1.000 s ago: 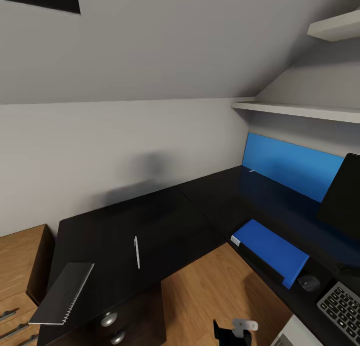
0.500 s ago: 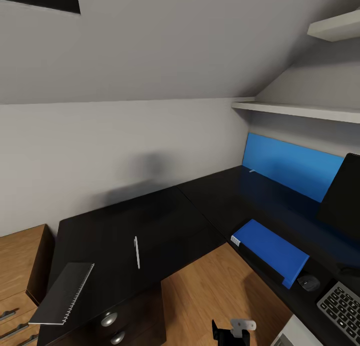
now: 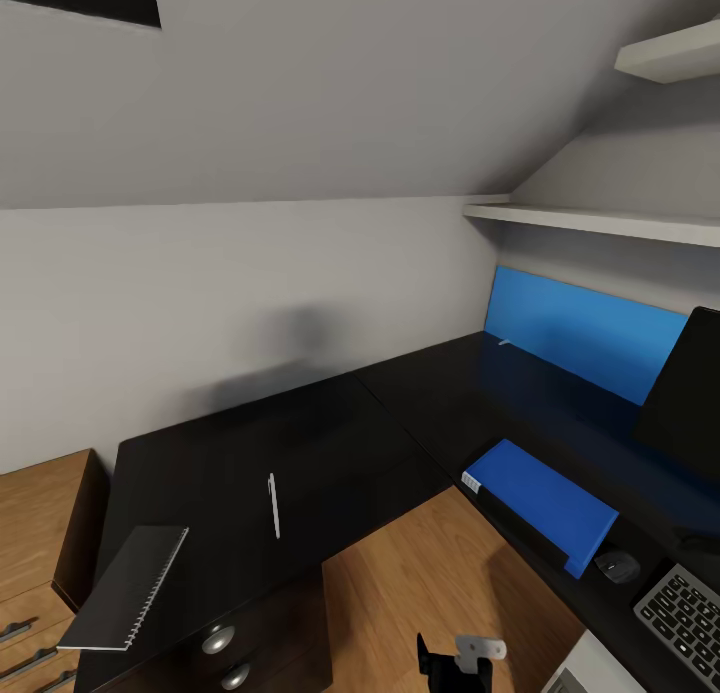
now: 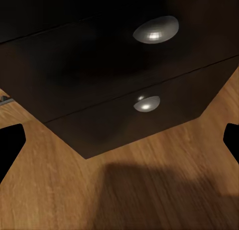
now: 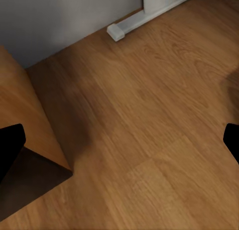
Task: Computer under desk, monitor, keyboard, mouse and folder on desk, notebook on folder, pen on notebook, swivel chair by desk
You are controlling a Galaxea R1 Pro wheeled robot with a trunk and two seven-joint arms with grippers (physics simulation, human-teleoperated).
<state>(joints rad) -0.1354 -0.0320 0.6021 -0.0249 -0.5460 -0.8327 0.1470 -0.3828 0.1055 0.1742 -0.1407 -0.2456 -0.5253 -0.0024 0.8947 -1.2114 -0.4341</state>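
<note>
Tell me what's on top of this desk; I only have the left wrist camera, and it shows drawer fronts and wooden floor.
Observer: A grey notebook sits at the near left corner of the desk, jutting past the edge.
Operator: And where's the folder it goes on?
Observer: The blue folder lies flat on the desk's right wing, with the mouse just beyond its near end.

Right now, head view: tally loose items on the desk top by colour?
Blue: 1, the folder
Grey: 1, the notebook, overhanging the desk edge
Pale: 1, the pen
Black or dark: 3, the monitor, the keyboard, the mouse
Total: 6
</note>
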